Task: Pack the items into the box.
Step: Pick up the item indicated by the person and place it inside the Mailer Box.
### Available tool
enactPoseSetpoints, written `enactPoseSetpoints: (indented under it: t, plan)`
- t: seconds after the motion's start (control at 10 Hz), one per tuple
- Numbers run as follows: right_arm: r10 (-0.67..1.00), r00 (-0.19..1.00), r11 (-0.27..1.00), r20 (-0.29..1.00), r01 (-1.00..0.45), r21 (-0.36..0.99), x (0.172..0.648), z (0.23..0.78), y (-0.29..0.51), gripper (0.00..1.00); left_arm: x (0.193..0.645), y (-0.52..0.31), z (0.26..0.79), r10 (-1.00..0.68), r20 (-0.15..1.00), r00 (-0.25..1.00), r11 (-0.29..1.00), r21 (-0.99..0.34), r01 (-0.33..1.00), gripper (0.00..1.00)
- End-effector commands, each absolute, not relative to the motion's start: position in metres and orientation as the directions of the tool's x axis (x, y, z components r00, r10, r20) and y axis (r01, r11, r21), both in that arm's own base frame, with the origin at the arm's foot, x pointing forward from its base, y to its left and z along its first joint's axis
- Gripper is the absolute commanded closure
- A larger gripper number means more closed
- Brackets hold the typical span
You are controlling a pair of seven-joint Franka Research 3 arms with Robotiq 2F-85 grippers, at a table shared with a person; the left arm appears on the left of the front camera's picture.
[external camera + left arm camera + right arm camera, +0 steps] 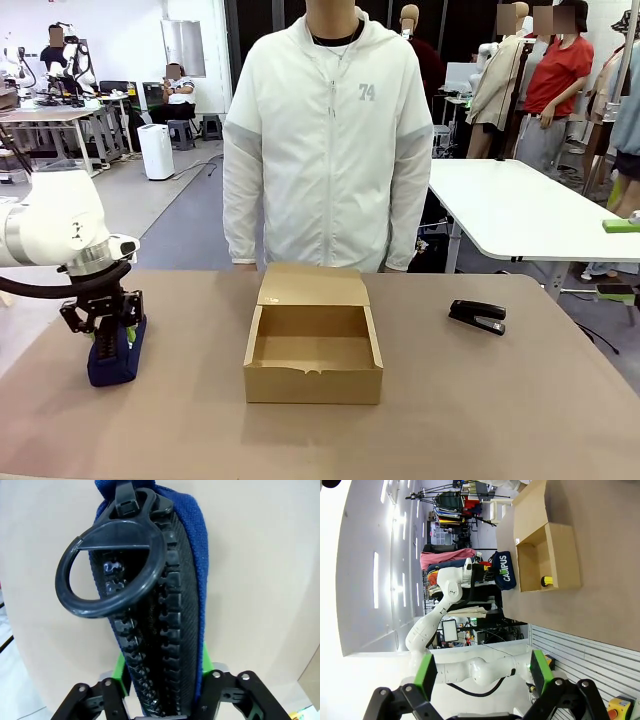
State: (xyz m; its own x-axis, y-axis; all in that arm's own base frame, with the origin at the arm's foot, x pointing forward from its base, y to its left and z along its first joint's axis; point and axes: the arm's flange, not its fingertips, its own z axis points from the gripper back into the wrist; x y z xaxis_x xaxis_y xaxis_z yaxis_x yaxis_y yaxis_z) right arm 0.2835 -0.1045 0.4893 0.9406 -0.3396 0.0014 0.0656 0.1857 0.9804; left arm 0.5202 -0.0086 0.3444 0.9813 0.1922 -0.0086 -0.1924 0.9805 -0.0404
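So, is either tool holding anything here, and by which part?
The left tool appears to pinch the navy pencil case across its zipped top edge; the right tool holds nothing.

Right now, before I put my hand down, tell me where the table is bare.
Bare: the table between the pencil case and the box, the narrower stretch between box and stapler, and the whole near strip. Crowded: the left end, where the left gripper straddles the pencil case.

The navy pencil case (195, 555) stands zip-up on the tabletop (260, 580), black ring pull (110, 570) lying across the teeth. The left gripper (161, 667) straddles it, green pads (118, 672) seemingly touching its sides.
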Motion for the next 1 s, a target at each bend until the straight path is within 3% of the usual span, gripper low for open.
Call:
enactPoseSetpoints:
  t: [0.0, 0.9]
  plan:
    - [-0.333, 0.943, 0.191, 0.000, 0.068, 0.979, 0.281, 0.491, -0.106, 0.00, 0.517, -0.009, 0.346, 0.186, 0.006, 0.982, 0.982, -0.030, -0.186, 1.00]
    - [-0.333, 0.943, 0.191, 0.000, 0.068, 0.979, 0.281, 0.491, -0.106, 0.00, 0.504, -0.007, 0.367, 0.194, 0.034, 0.980, 0.981, 0.005, -0.194, 1.00]
